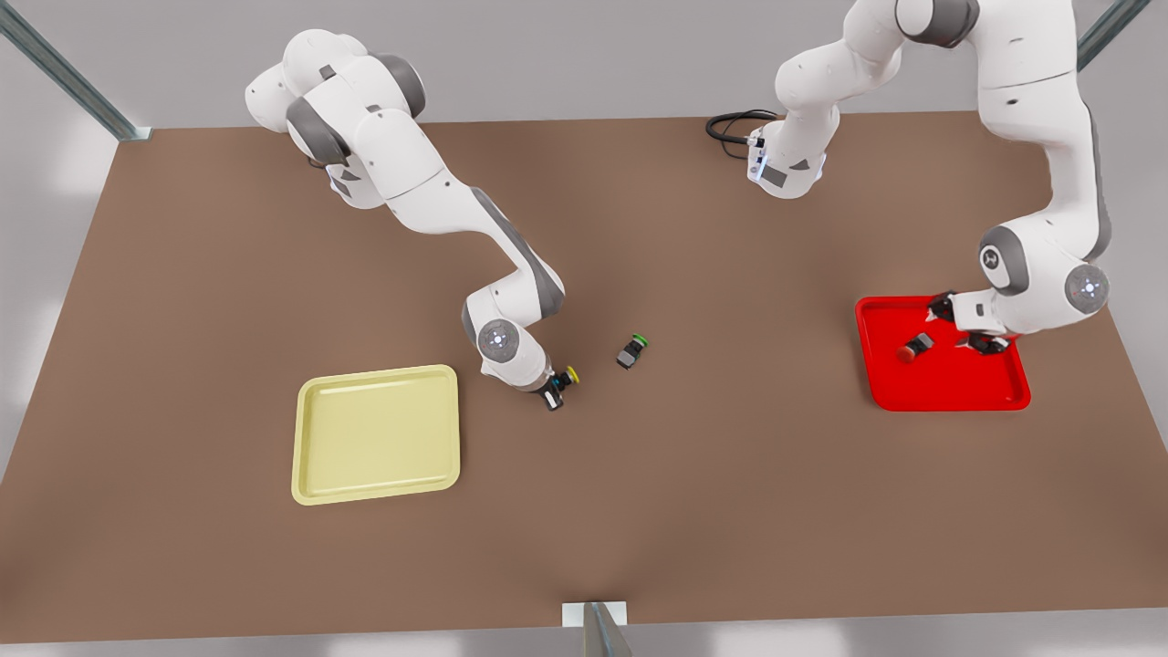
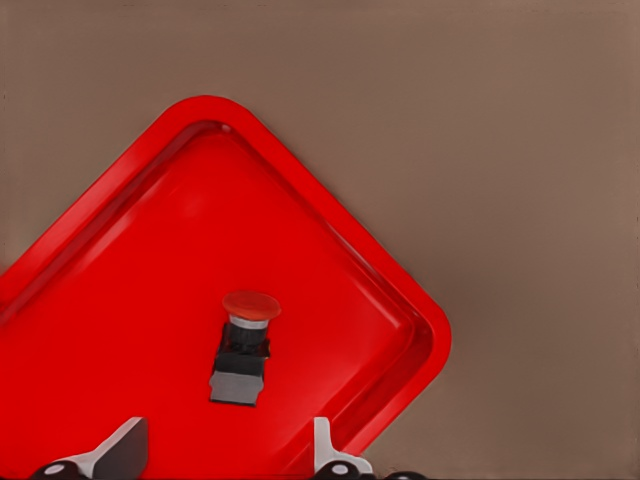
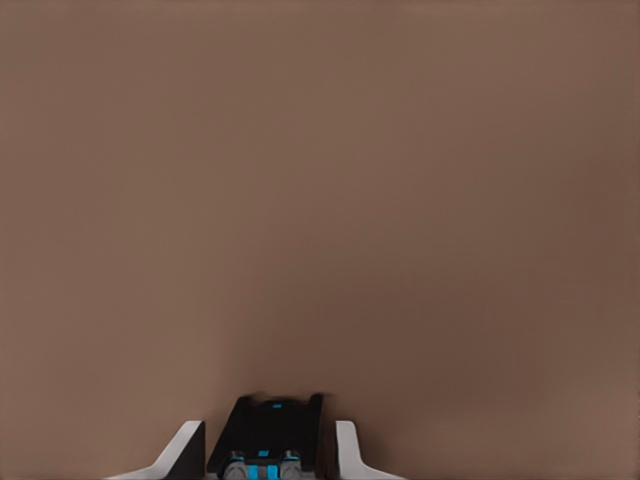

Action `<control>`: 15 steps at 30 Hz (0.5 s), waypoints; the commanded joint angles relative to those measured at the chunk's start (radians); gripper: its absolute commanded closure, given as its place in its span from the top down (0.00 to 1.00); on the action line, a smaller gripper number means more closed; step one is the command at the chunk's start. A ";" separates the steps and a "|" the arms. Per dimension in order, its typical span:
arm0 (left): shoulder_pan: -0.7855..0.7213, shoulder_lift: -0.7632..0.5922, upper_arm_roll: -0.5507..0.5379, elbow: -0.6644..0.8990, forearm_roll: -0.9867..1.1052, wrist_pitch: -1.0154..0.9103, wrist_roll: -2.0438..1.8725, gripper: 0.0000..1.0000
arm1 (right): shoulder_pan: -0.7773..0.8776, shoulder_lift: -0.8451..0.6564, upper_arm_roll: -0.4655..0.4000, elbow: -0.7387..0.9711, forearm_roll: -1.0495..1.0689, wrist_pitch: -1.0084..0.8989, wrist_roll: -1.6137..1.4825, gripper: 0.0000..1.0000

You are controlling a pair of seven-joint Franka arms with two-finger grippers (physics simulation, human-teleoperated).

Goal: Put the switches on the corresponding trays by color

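The red switch [image 1: 915, 348] [image 2: 243, 348] lies on its side inside the red tray [image 1: 949, 401] [image 2: 330, 230]. My left gripper [image 1: 960, 327] [image 2: 225, 448] hangs open just above that tray, beside the switch and not touching it. At the front view's middle, my right gripper [image 1: 553, 394] [image 3: 265, 432] is low at the table and shut on the dark body of the yellow switch [image 1: 566, 377] [image 3: 268, 430]. Its yellow cap sticks out past the fingers. The pale yellow tray [image 1: 374, 433] lies a short way toward the front view's left of that gripper.
A green-capped switch [image 1: 631, 351] lies on the brown table [image 1: 730, 511] just to the front view's right of the right gripper. A black cable [image 1: 730, 126] coils at the table's far edge.
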 commanded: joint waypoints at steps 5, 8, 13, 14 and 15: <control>-0.011 -0.082 -0.221 0.238 -0.049 -0.299 -0.552 1.00 | 0.000 -0.004 0.000 -0.003 0.000 -0.002 -0.007 0.50; -0.014 -0.080 -0.361 0.388 -0.045 -0.406 -0.942 1.00 | 0.000 -0.001 0.002 -0.003 0.000 0.000 -0.009 0.46; -0.547 -0.070 0.133 0.660 -0.014 -0.675 -1.088 1.00 | 0.000 -0.007 0.002 -0.004 0.000 -0.003 -0.007 0.44; -0.536 -0.076 0.136 0.660 -0.020 -0.676 -1.087 1.00 | 0.000 -0.007 0.002 -0.004 0.000 -0.003 -0.007 0.44; -0.528 -0.079 0.139 0.658 -0.017 -0.676 -1.088 1.00 | 0.000 -0.008 0.002 -0.003 0.000 -0.005 -0.007 0.44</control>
